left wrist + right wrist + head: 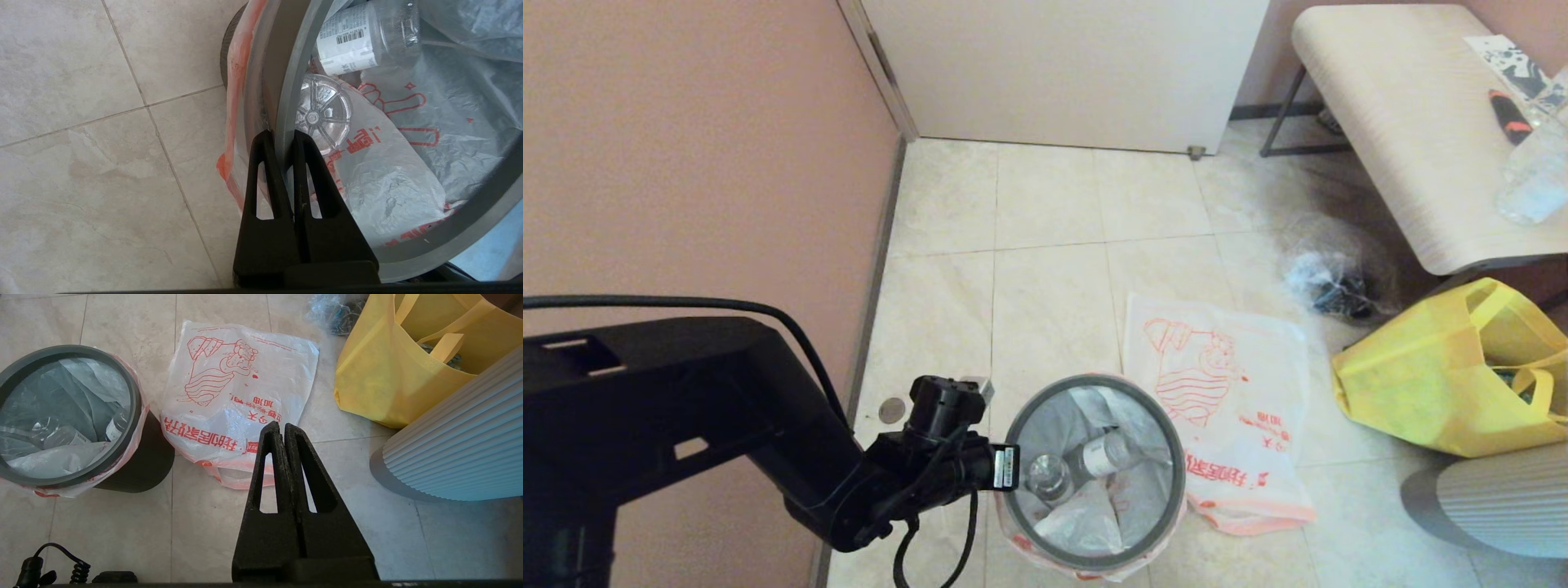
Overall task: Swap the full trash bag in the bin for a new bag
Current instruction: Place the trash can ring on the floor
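Trash duty on a tiled floor: the left gripper reaches in from the robot's left and pinches the thin grey ring that caps the bin, one finger outside the ring and one inside it. Under that ring the pink-orange edge of the full trash bag folds out over the bin's wall. Inside the bag lie clear bottles, one showing a white barcode label and another its ribbed base, among crumpled white plastic. The right gripper hangs above the floor, well clear of the work, its jaws pressed together on nothing. Just beside the bin, on the robot's right, the new bag lies flat on the tiles, its red striped figure and red characters facing up. Farther right sits a yellow tote beside a ribbed white cylinder. Beyond them a clear bag with dark lumps rests near a pale bench, and a white door closes the background.
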